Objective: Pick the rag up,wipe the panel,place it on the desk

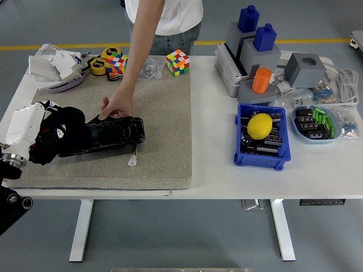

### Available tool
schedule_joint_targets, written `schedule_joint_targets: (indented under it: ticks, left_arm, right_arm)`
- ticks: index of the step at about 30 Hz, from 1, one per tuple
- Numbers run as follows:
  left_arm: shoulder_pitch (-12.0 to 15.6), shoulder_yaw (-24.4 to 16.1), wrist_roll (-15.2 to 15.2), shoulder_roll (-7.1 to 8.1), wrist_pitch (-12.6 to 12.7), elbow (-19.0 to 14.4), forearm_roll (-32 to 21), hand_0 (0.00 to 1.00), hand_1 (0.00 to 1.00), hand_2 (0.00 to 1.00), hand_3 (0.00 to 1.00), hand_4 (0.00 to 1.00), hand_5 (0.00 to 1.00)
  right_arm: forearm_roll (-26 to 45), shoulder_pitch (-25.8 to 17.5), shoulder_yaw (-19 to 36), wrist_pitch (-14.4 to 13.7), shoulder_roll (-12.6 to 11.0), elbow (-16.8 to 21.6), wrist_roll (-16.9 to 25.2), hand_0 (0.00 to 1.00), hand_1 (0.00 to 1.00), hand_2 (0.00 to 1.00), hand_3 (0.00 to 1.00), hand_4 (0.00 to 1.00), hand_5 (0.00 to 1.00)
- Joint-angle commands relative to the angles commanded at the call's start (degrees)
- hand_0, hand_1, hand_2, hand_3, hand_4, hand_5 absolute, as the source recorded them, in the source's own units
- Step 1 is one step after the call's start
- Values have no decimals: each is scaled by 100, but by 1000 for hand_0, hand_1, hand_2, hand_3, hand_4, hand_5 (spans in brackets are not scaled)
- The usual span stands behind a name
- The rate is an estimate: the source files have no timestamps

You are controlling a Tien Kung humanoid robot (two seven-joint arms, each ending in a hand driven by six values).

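Observation:
The black panel (116,133) lies flat on the grey mat (164,113), a thin wire with a white connector (133,161) trailing off its front edge. At the panel's left end, my left hand (57,136) sits under a dark lump of black rag (67,129), shut on it; single fingers are hard to make out. Its white forearm (22,127) comes in from the left edge. A person's hand (116,106) presses on the panel's far edge from the table's far side. My right arm does not show.
Two colour cubes (177,61), tape rolls (99,65) and a white bundle (57,65) line the back left. To the right are a blue bin (249,158) holding a yellow ball (260,126), grey fixtures (255,56) and a small parts tray (316,123).

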Motion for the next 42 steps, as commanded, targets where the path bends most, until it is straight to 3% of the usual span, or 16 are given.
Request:
schedule_joint_targets:
  ticks: [12,27,42]
  left_arm:
    - [-8,9,4,-65,0,-42,-19,168,93,492,556,509,2]
    - [-497,841,79,-318,0,-145,-218,167,92,493,557,510,2]
    - [-812,1324,195,-489,0,-424,-265,167,92,495,559,512,2]
  right_arm:
    - [2,5,0,5,-6,1,0,755,646,696,594,965,585]
    - [2,17,-28,18,-12,-7,2,755,646,696,593,965,585]
    - [15,27,-87,24,-53,-3,7,756,646,697,594,965,584]
